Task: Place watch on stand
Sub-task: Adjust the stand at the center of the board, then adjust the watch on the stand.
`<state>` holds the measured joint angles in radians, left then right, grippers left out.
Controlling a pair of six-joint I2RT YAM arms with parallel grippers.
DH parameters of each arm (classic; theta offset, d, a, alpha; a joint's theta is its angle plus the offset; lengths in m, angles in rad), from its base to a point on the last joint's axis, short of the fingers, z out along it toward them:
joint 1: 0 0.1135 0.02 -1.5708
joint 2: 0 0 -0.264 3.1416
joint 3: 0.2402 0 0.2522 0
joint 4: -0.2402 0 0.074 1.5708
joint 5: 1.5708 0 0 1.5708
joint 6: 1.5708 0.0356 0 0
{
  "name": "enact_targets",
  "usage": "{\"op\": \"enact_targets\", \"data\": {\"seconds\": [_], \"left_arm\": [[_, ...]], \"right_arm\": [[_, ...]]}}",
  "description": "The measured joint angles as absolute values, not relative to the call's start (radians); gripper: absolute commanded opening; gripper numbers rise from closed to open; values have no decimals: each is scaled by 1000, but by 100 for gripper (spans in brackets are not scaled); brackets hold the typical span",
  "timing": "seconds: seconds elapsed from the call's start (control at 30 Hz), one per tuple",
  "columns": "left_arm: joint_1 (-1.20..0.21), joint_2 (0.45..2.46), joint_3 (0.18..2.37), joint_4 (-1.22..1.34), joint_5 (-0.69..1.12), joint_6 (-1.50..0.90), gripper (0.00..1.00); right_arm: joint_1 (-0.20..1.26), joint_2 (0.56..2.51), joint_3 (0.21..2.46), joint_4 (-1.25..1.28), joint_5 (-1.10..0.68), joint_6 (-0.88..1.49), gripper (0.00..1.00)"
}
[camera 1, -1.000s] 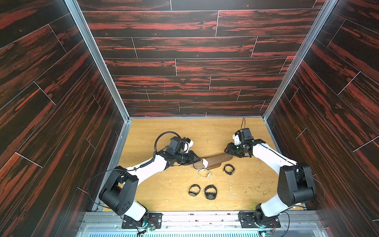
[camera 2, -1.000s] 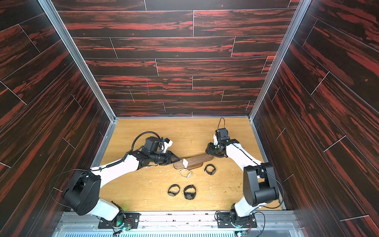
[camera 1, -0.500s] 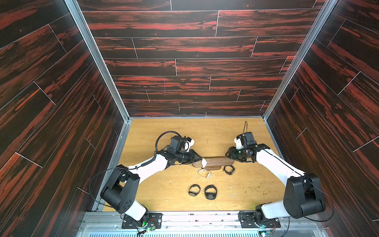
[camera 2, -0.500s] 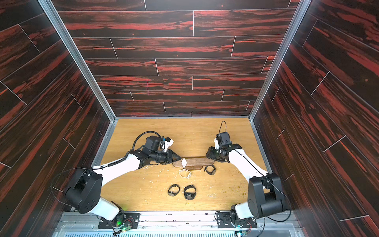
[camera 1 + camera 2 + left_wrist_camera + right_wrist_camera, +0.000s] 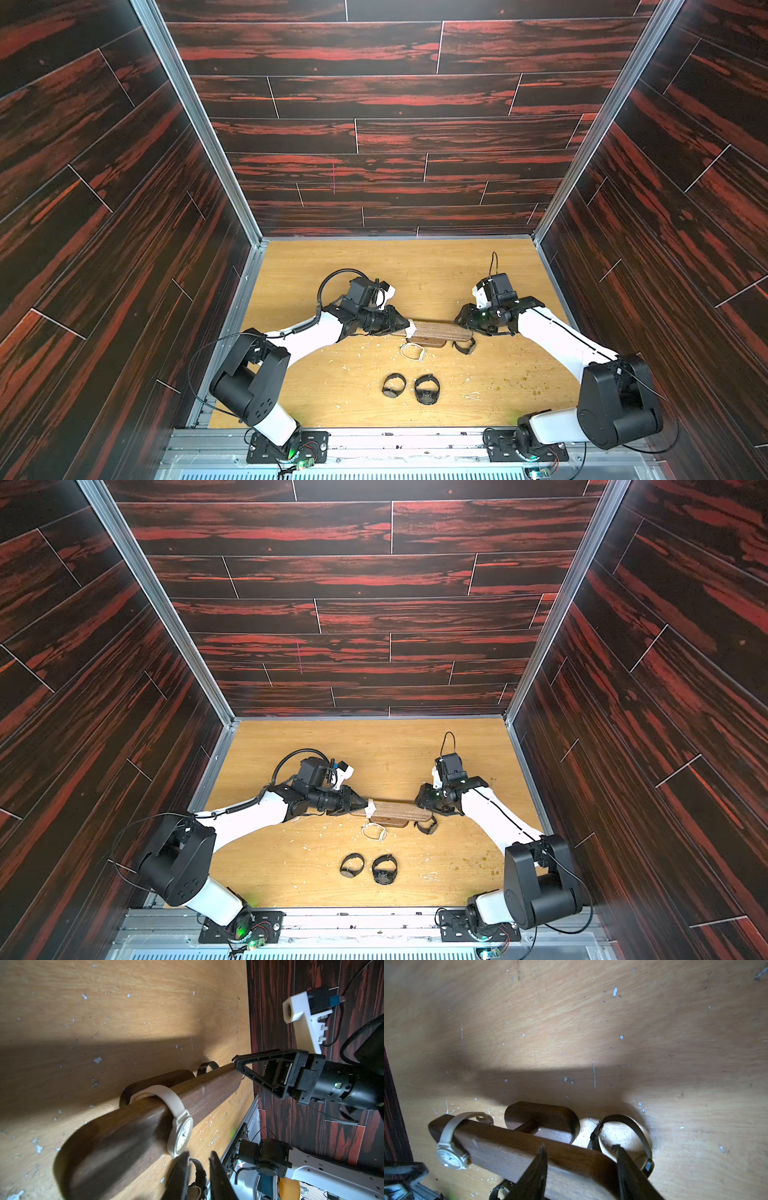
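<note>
While the left gripper (image 5: 405, 326) reaches across the table (image 5: 332, 257) to the left end of the stand (image 5: 436, 331), its jaws are a narrow gap apart with nothing between them. In the left wrist view its fingertips (image 5: 180, 1172) sit just short of the white watch (image 5: 180, 1134); can't tell if they touch. The white watch is looped round the bar near that left end, with its face hanging on the near side. It shows in both top views.

The stand is upright on its base (image 5: 428, 343), mid-table. Its bar runs level, left to right, between the two grippers. Just in front of the base a thin pale loop (image 5: 412, 352) lies flat on the table; can't tell what it is. Nearer the front edge, well apart from the stand, a black watch (image 5: 393, 385) and another black watch (image 5: 427, 389) lie just beside each other.

A black strap (image 5: 464, 345) lies on the table by the bar's right end. In the right wrist view it curls beside the base.

The right gripper (image 5: 463, 326) is at the bar's right end. Its jaws are clamped across that end, one of the fingers (image 5: 533, 1174) on each side.
</note>
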<state>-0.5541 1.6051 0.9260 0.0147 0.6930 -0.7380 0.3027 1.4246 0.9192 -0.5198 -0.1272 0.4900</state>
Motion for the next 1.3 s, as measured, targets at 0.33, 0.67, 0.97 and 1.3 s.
{"op": "enact_targets", "data": {"seconds": [0.33, 0.67, 0.97, 1.3], "left_arm": [[-570, 1646, 926, 15, 680, -729, 19], [-619, 1690, 939, 60, 697, -740, 18], [-620, 1665, 986, -51, 635, -698, 18], [-603, 1620, 1051, -189, 521, -619, 20]], "right_arm": [[303, 1429, 927, -520, -127, 490, 55], [303, 1452, 942, -516, -126, 489, 55], [303, 1454, 942, -516, -118, 485, 55], [303, 1454, 942, -517, -111, 477, 55]]}}
